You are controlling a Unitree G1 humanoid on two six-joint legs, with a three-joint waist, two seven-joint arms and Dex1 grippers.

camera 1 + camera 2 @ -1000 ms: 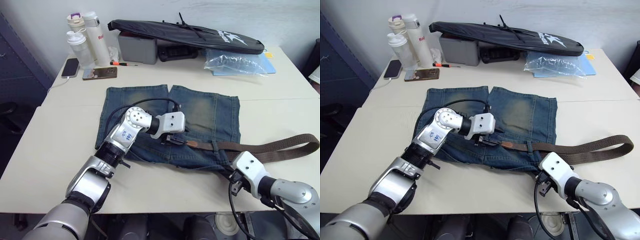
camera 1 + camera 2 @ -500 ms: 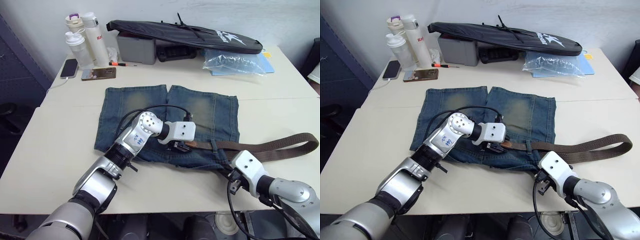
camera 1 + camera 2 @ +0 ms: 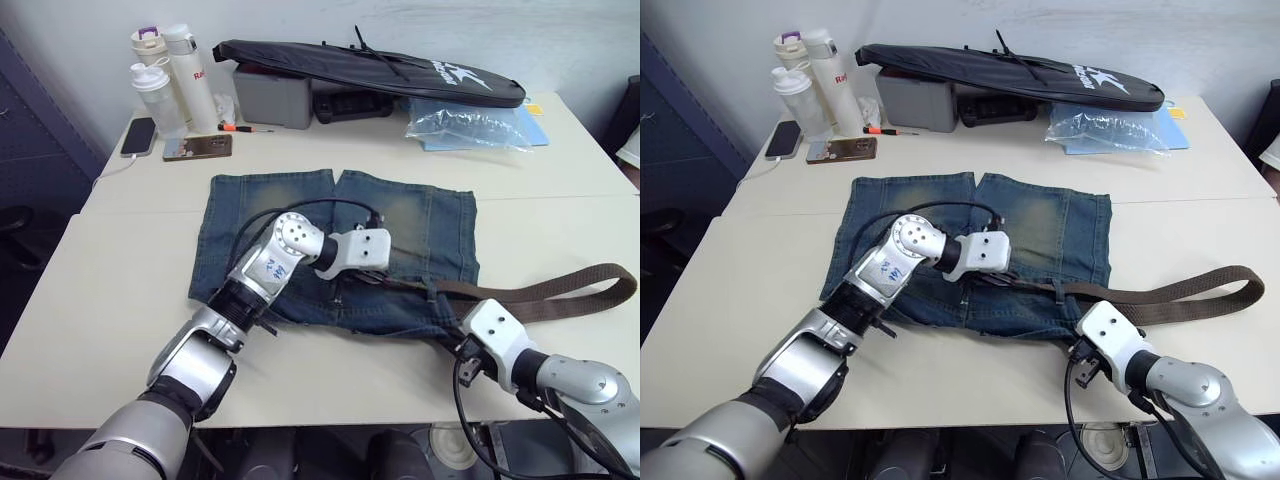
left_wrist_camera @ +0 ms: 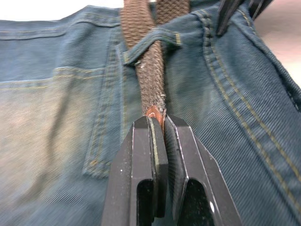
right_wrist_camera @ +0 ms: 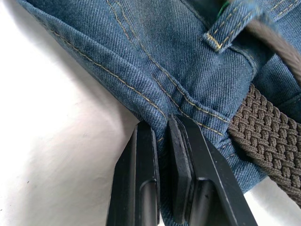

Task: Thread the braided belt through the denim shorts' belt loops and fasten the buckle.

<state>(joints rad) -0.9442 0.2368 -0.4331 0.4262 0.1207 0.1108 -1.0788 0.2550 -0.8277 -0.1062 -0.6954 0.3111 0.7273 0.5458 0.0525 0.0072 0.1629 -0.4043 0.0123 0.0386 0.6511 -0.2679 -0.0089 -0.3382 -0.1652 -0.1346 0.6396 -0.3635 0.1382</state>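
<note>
Two grippers at work on the denim shorts (image 3: pixel 340 250), which lie flat mid-desk (image 3: pixel 120 300). Left gripper (image 4: pixel 159 129): fingers clamped on the reddish tip of the braided belt (image 4: pixel 151 80), just past a belt loop (image 4: pixel 153 41) the strap runs under. Right gripper (image 5: pixel 162 129): fingers pinched on the waistband edge at the shorts' right corner, strap just beside. Belt's remaining length loops out across the desk to the right.

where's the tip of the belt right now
The reddish tip of the belt is pinched in the left gripper over the middle of the shorts' waistband, just past a belt loop it has come through.
</note>
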